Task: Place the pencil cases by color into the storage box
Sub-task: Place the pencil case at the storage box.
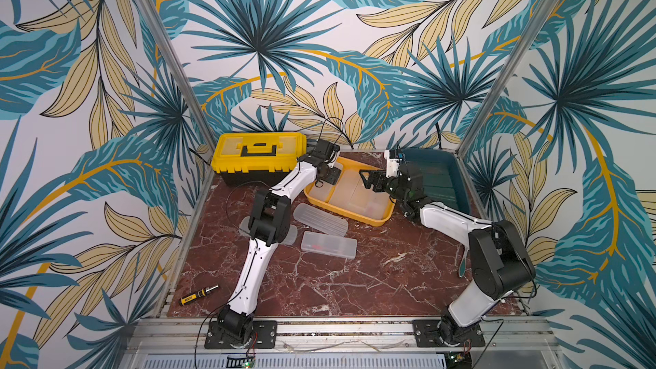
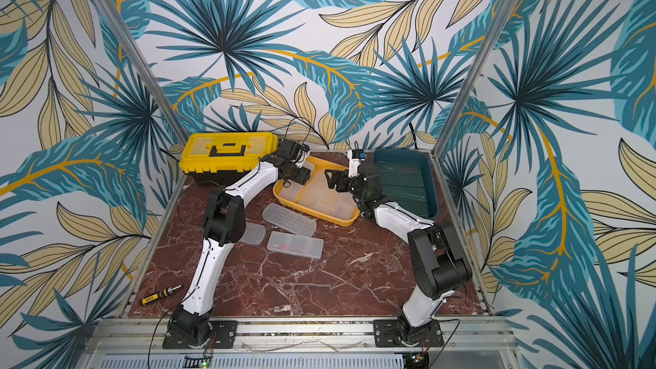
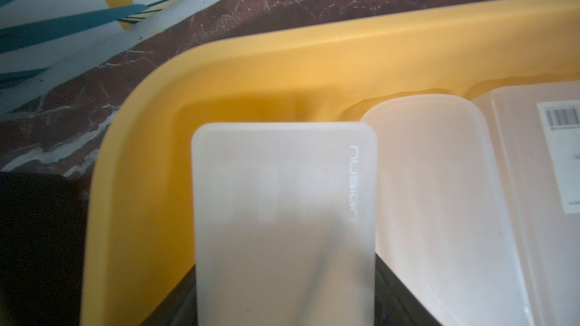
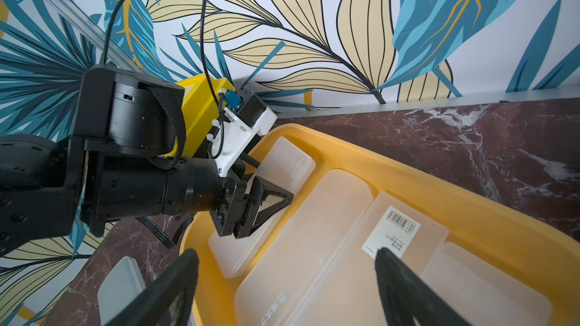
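Lower the frosted case flat into the free end slot of the yellow tray at the far edge of the desk, beside the frosted cases lying there, before releasing. The left fingers clamp that case. The right fingers stand wide apart over the tray, empty.

You have frosted white cases in yellow tray, one barcoded case, end case tilted, clamped in left pincer. Three loose cases lie flat on table. Dark green cases flat in teal tray.
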